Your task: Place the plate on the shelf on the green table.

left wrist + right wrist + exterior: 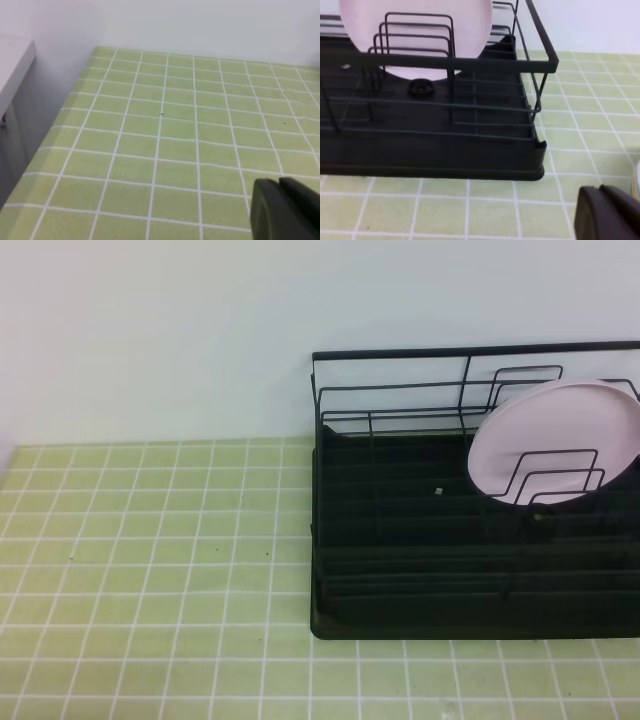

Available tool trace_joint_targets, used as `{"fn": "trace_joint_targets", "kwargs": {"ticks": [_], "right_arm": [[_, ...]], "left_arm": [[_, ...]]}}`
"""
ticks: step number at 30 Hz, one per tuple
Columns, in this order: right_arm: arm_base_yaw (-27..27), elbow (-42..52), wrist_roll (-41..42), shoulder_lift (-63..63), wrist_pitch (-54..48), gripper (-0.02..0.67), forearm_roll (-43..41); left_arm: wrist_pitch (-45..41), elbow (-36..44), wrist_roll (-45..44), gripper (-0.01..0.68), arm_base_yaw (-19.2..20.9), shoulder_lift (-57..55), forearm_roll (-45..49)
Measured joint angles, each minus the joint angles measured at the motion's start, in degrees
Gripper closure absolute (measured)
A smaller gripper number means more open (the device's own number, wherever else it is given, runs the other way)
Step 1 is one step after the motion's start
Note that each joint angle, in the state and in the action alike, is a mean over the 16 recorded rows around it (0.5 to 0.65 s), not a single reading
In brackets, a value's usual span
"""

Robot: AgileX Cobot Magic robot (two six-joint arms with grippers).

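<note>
Leaning on its edge among the upright wire dividers, the plate (555, 440) sits inside the shelf (400, 540), toward its right end; the overhead view cuts off the shelf's right side and part of the plate's rim, and the right wrist view crops the plate's top. Wire loops cross in front of its pale pink face. A small round black fitting (420, 88) lies on the tray base just below the plate, and a tiny pale speck (438, 491) rests on the base further left. The shelf stands on the green desk (150, 540), against a white wall (150, 340). Neither arm shows from overhead. Only a dark corner of the left fingers (285, 210) and the right fingers (607, 212) enters each wrist view; both are clenched, grasping nothing. A grey ledge (12, 65) stands beside the desk's left edge.
</note>
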State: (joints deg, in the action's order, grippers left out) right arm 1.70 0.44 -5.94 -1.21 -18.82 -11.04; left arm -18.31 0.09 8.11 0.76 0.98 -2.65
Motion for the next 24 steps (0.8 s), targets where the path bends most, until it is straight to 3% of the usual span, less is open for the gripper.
{"fn": "trace_joint_targets", "kwargs": {"ticks": [12, 24], "right_arm": [[-0.9, -0.3, 6.4, 0.2, 0.0, 0.651, 4.0], [-0.9, -0.1, 7.0, 0.2, 0.0, 0.652, 5.5]], "left_arm": [[0.0, 0.0, 0.0, 0.675, 0.0, -0.1, 0.0], [0.0, 0.0, 0.0, 0.675, 0.0, 0.0, 0.0]]}}
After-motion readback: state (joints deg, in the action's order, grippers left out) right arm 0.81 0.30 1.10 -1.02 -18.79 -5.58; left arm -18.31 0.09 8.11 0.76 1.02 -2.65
